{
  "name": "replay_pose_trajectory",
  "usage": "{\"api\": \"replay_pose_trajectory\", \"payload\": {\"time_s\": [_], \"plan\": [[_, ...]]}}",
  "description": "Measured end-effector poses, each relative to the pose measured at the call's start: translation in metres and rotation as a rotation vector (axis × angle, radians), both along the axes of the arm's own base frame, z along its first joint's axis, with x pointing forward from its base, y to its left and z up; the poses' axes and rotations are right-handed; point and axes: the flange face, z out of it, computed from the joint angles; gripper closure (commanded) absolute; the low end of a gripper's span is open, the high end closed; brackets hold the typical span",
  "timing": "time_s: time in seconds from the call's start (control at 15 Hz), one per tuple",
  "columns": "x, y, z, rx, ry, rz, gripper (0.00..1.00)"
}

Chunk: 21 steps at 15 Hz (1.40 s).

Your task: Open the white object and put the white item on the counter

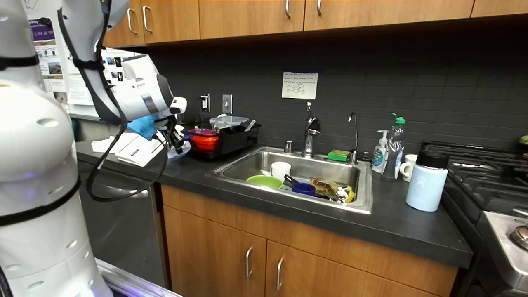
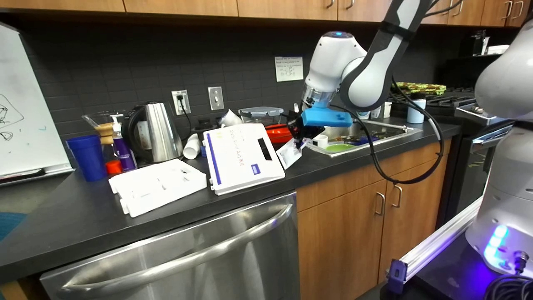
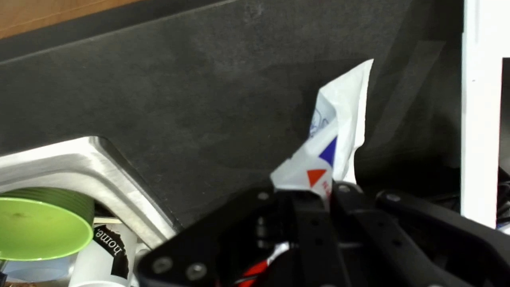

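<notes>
Because the jaws are closed on one end of a white packet (image 3: 343,125), its loose end droops toward the dark counter (image 2: 62,216) between the sink (image 3: 79,163) and the tilted first-aid kit (image 2: 245,160), probably to be laid there; whether it touches is unclear. A flat white panel (image 2: 156,187) beside the kit, likely its other half, suggests the opening is done. Wooden cabinets (image 1: 247,16) line the tiled wall (image 1: 247,74).

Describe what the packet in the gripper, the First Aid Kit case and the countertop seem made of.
The packet: thin paper or film, fairly matte; it is creased and folded.
The First Aid Kit case: probably hard plastic, smooth and white; its panel looks rigid and crisp-edged.
The countertop: dark grey, satin; laminate or stone, I cannot tell which. Faint mottling and blurred reflections show.
</notes>
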Motion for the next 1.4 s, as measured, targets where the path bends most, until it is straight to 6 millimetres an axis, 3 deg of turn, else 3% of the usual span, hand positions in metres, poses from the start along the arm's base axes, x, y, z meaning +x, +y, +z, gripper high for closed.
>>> {"api": "replay_pose_trajectory", "payload": {"time_s": [0.33,0.4,0.6,1.13,1.4], "plan": [[0.019,-0.008,-0.011,0.068,0.019,-0.026,0.99],[0.023,-0.011,-0.014,0.075,0.024,-0.036,0.71],[0.032,-0.020,-0.020,0.090,0.037,-0.057,0.60],[0.039,-0.028,-0.020,0.043,0.023,-0.014,0.05],[0.036,-0.019,-0.013,-0.011,-0.002,0.038,0.00]]}}
